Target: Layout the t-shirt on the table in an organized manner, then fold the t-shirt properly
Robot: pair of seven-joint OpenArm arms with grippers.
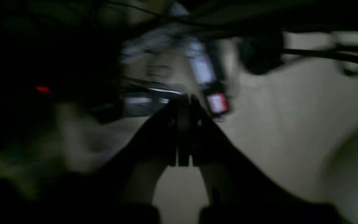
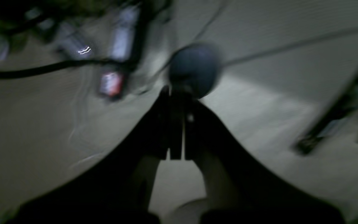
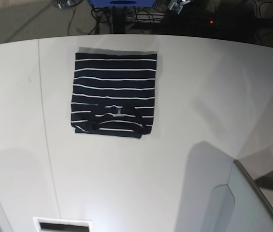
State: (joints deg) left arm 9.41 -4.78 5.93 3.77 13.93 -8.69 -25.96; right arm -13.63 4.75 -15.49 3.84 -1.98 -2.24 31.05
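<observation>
**Striped shirt lies folded on the bench, both arms clear of it**

The t-shirt [image 3: 113,93] lies folded into a compact, roughly square packet on the white bench [image 3: 199,96], towards the far side and left of centre in the base view. Its thin white stripes run across the packet, and the dark collar band [image 3: 117,118] faces up at the near edge. The packet's edges look fairly straight, with a slight unevenness at the near corners. A thin dark seam line [image 3: 43,111] runs across the bench just left of the shirt, not touching it.

Neither arm shows in the base view. In the left wrist view, which is dark and blurred, the left gripper [image 1: 183,102] has its jaws clenched together with nothing between them, over pale surface and dim cables. In the right wrist view, equally blurred, the right gripper [image 2: 176,93] also has its jaws clenched on nothing; a rounded dark object [image 2: 194,70] sits beyond the tips, too smeared to identify.
</observation>
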